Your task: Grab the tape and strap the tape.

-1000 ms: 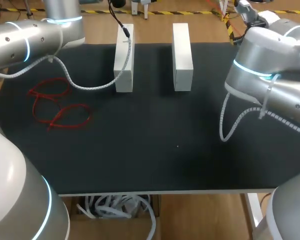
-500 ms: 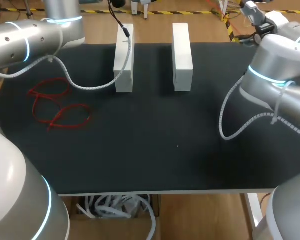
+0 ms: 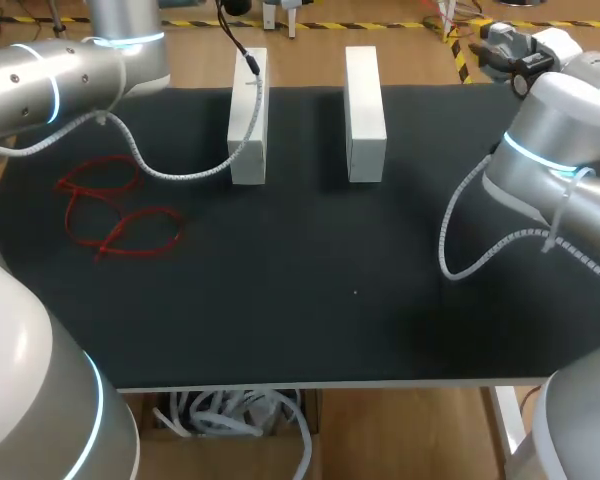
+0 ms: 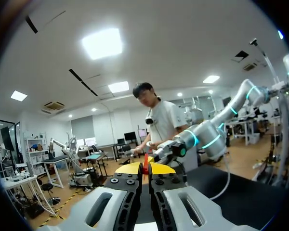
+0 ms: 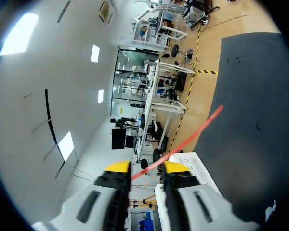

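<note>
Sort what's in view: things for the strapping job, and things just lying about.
For the job: loose red ties on the mat; one red tie pinched in left gripper; another red tie at right gripper.
Lying about: left white block; right white block.

R arm [image 3: 565, 150]: elbow section shifts outward across the 3 frames, from over the right part of the table [image 3: 280, 300] to approx. its right edge. Wrist end [image 3: 515, 55], beyond the far right corner, drops lower in the head view and turns, its dark fittings now facing left. White cable loop [image 3: 460, 250] beneath stretches wider to the right w/ the arm.
</note>
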You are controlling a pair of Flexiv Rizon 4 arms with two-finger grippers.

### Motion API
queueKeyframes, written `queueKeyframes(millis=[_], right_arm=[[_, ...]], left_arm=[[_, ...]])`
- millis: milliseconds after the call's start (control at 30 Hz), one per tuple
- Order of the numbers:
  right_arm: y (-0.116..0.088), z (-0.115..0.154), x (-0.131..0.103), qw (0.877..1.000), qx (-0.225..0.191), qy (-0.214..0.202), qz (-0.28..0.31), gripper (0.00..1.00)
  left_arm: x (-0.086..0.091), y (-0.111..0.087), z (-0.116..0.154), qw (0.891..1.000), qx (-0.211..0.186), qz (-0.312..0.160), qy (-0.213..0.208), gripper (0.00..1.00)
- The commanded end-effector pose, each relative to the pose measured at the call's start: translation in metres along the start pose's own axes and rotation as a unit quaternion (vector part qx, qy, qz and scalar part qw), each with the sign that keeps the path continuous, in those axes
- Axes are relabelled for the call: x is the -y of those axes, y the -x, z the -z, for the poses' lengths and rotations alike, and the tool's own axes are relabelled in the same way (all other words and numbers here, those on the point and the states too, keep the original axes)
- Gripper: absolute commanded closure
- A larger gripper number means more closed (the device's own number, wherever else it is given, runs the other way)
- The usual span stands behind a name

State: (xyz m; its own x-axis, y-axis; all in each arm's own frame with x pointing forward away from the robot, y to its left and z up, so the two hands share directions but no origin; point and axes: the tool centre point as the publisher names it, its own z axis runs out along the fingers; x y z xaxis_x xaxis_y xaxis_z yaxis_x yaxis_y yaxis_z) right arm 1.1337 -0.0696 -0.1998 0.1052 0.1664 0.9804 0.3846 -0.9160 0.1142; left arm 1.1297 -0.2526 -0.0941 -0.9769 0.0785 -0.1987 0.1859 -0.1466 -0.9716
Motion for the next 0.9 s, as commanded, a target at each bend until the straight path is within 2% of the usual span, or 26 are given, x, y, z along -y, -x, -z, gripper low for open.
queueKeyframes(millis=[33,100,167,267,467,633,700,900], right_arm=[[0.000,0.000,-0.002,1.000,0.000,-0.002,0.004,0.82],[0.000,-0.001,-0.003,1.000,0.001,0.000,0.007,0.81],[0.000,-0.001,-0.004,1.000,0.001,-0.001,0.013,0.86],[-0.001,-0.003,-0.005,1.000,0.001,0.000,0.013,0.78],[0.001,-0.004,-0.007,1.000,0.000,0.002,0.015,0.80],[0.002,-0.004,-0.010,1.000,0.002,0.005,0.020,0.71],[0.002,-0.003,-0.012,1.000,0.002,0.007,0.021,0.78],[0.007,0.004,-0.018,1.000,0.007,0.012,0.028,0.75]], left_arm=[[0.001,-0.001,0.000,1.000,0.000,0.000,0.001,1.00],[0.001,-0.001,0.000,1.000,0.000,0.000,0.001,1.00],[0.001,-0.001,0.000,1.000,0.000,0.000,0.001,1.00],[0.001,-0.001,0.000,1.000,0.000,0.000,0.001,1.00],[0.001,-0.001,0.000,1.000,0.000,0.000,0.001,1.00],[0.001,-0.001,0.000,1.000,0.000,0.000,0.001,1.00],[0.001,-0.001,0.000,1.000,0.000,0.000,0.001,1.00],[0.001,-0.001,0.000,1.000,0.000,0.000,0.001,1.00]])
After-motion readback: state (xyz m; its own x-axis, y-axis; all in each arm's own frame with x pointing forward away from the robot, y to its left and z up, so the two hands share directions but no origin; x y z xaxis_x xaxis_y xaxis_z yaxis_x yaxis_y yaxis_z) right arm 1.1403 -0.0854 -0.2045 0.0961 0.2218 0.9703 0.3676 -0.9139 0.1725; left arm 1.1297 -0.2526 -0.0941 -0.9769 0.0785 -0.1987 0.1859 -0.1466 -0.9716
